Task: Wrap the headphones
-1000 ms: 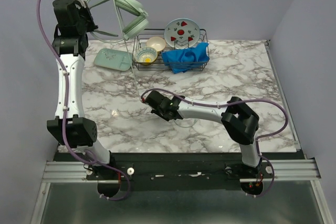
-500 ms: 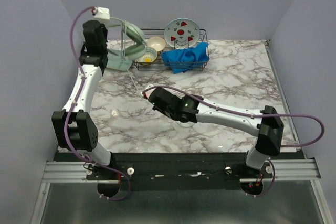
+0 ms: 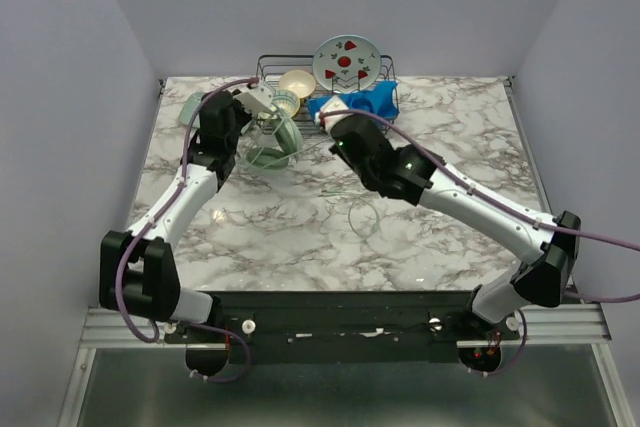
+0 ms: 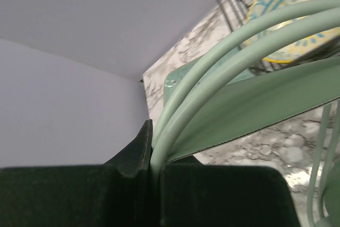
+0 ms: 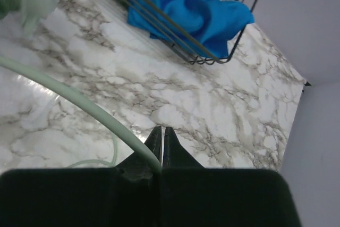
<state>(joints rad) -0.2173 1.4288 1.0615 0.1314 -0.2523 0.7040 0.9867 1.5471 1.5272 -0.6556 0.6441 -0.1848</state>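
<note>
On the table (image 3: 250, 242), near 6 o'clock, a loop of the thin cable (image 5: 79, 103) lies flat. Your right gripper (image 5: 161, 142) is a bit past the middle, toward 12 o'clock. Its fingers are pressed together and pinch the cable. Your left gripper (image 4: 153, 153) is at about 10 o'clock and squeezes tight on the thin band of the headphones (image 3: 268, 147). The round ear cups sit just beside it. You cannot tell if they touch the table. Behind them, near 11 o'clock, a green tray (image 3: 190, 107) peeks out. At 12 o'clock the wire rack (image 3: 285, 58) holds a bowl (image 3: 297, 80), a plate (image 3: 347, 62) and a blue cloth (image 3: 365, 104).
</note>
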